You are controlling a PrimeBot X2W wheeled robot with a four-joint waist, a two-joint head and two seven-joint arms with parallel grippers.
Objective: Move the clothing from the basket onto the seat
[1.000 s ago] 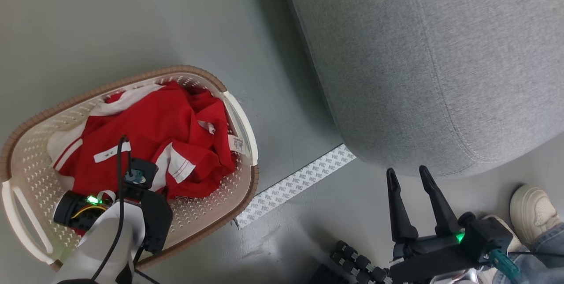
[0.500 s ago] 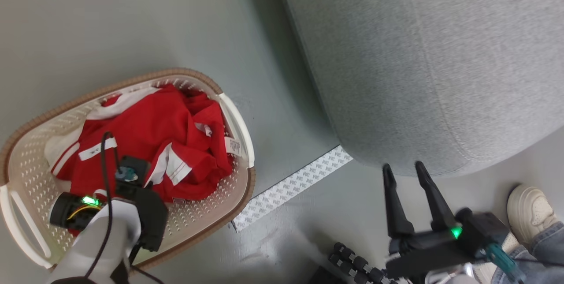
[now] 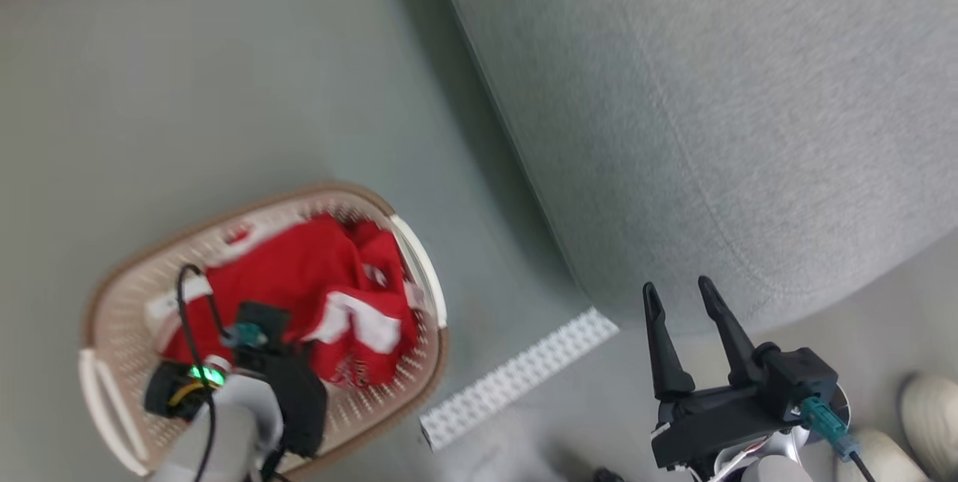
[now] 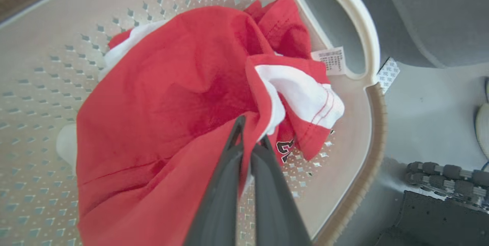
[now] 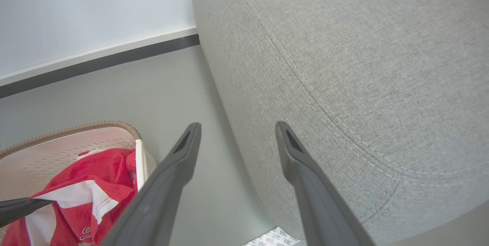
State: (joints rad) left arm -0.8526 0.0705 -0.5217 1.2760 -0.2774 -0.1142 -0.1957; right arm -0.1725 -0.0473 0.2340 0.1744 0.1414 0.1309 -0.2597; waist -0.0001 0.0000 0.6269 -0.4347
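Note:
The red clothing (image 3: pixel 299 280) with white trim lies bunched in the cream basket (image 3: pixel 389 400) on the floor at the lower left. In the left wrist view my left gripper (image 4: pixel 250 139) is shut on a fold of the red clothing (image 4: pixel 172 85), which rises in a peak toward the fingers. My left wrist (image 3: pixel 262 370) hangs over the basket and hides its fingers in the head view. My right gripper (image 3: pixel 677 289) stands open and empty by the front edge of the grey seat (image 3: pixel 711 130). The right wrist view shows its fingers (image 5: pixel 179 162) spread before the seat (image 5: pixel 363 66).
A strip of white printed tape (image 3: pixel 516 377) lies on the grey floor between basket and seat. A person's pale shoe (image 3: pixel 928 407) is at the lower right. A white wall with a dark baseboard (image 5: pixel 114 57) runs behind the basket. Dark rollers of my base (image 4: pixel 443 171) show beside the basket.
My left gripper has shut on the red clothing and the fabric has bunched up. The head camera has moved, so basket and seat sit lower and blurred. The right gripper stays open.

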